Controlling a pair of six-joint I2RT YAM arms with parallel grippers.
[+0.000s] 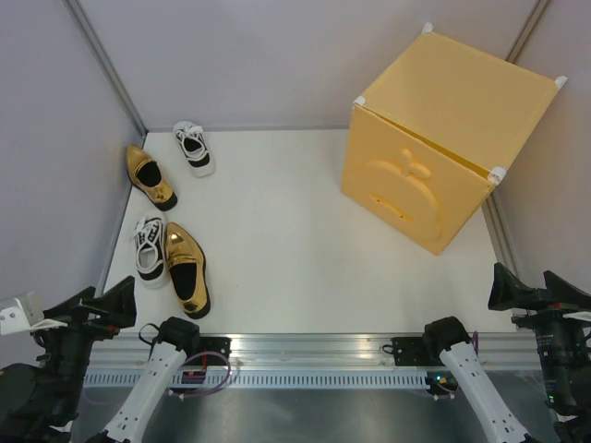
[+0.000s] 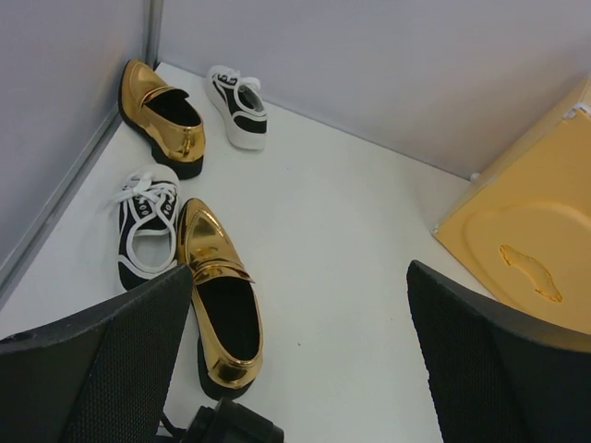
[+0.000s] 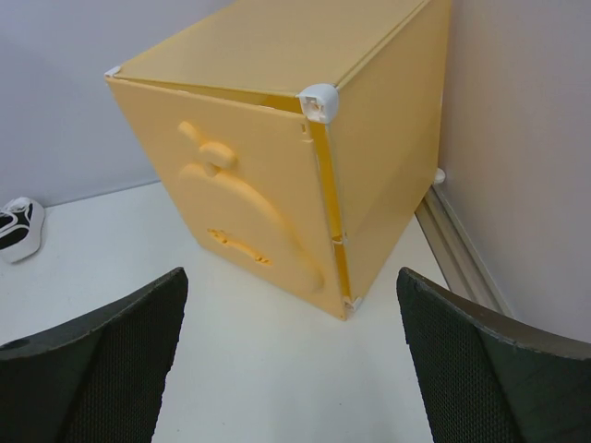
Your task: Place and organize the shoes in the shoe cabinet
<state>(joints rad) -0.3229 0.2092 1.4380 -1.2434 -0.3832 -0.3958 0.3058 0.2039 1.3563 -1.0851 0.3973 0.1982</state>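
While cabinet (image 1: 462, 92) is yellow-orange, 2 loafers (image 1: 187, 268) gleam gold, 2 sneakers (image 1: 150, 249) white

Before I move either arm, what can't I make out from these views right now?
- Inside of the shoe cabinet: hidden by its door, shut or nearly so, in the top and right wrist views.
- White sneaker: the right wrist view shows only one end; the left edge cuts off the rest.
- Shoe cabinet in the left wrist view: only part of the front shows, cut by the right edge and a finger of the left pincer.
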